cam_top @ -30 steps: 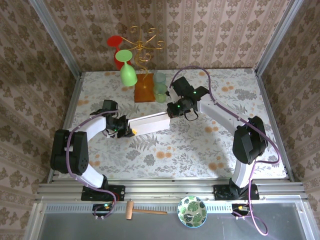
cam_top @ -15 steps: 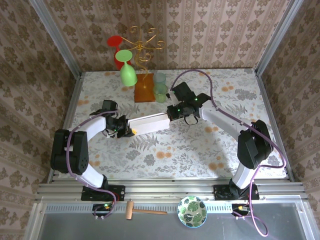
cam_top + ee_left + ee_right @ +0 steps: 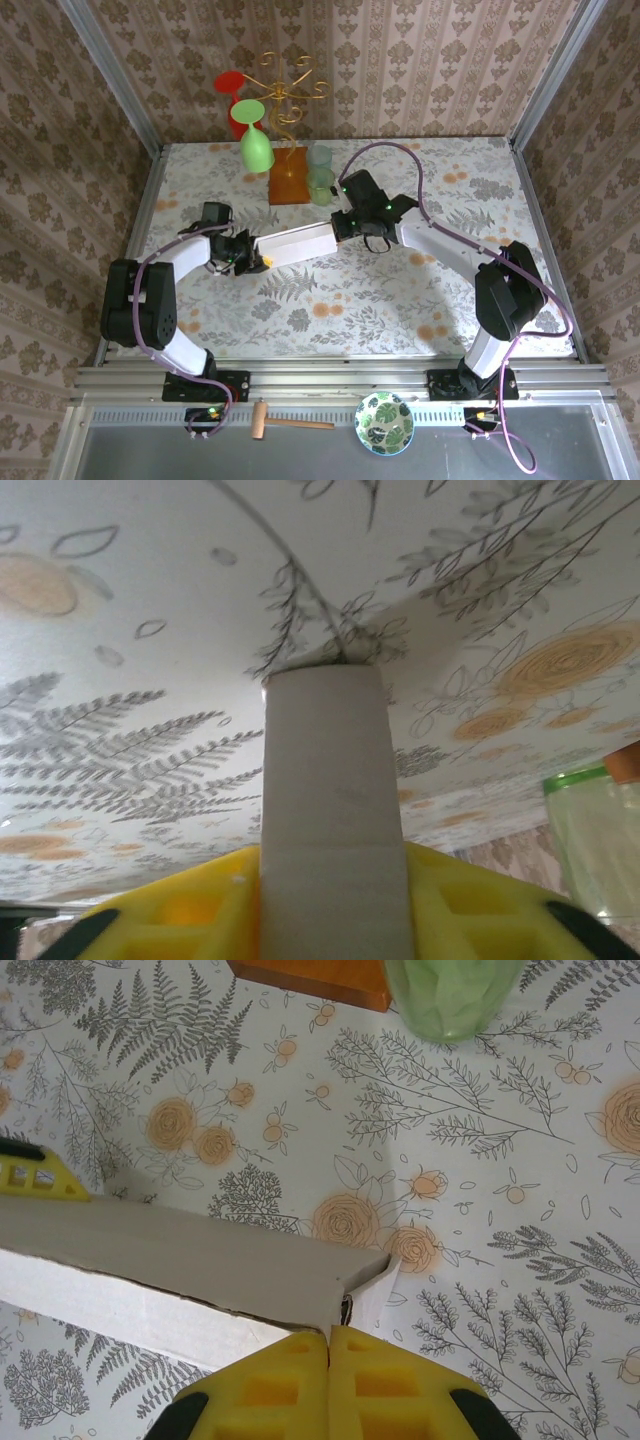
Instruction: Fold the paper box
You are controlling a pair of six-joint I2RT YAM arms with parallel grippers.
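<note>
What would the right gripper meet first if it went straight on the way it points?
The paper box: its end corner lies right at the right gripper's shut fingertips. Beyond, likely bare table.

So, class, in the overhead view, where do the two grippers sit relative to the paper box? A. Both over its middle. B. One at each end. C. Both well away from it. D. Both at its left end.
B: the left gripper is at the left end of the paper box and the right gripper at its right end.
</note>
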